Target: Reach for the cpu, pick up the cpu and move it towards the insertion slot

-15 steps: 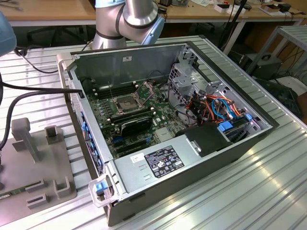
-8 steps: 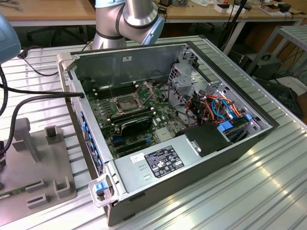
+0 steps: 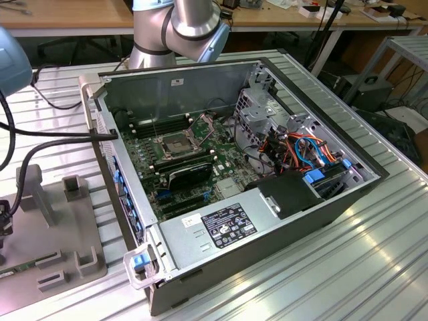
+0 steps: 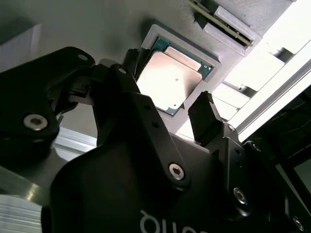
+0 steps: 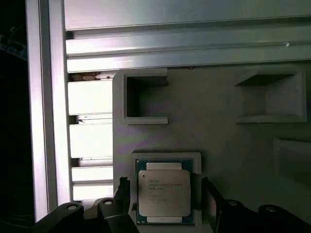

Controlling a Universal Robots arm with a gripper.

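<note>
Black fingers [image 4: 206, 116] of the hand [image 4: 171, 90] stand apart, one on each side of the cpu [image 5: 164, 192], which lies flat in a square recess of a grey holder [image 5: 218, 131]. Well away, the insertion slot [image 3: 175, 142] sits inside the open computer case [image 3: 267, 221] on the ribbed tabletop [image 3: 348, 267].

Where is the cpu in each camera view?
Second wrist view: cpu sits in its grey nest, between the fingers of the open pincer.
First wrist view: cpu in the same nest, fingers either side, bright rails beyond.
Shared landmark: the grey nest's rim.
</note>
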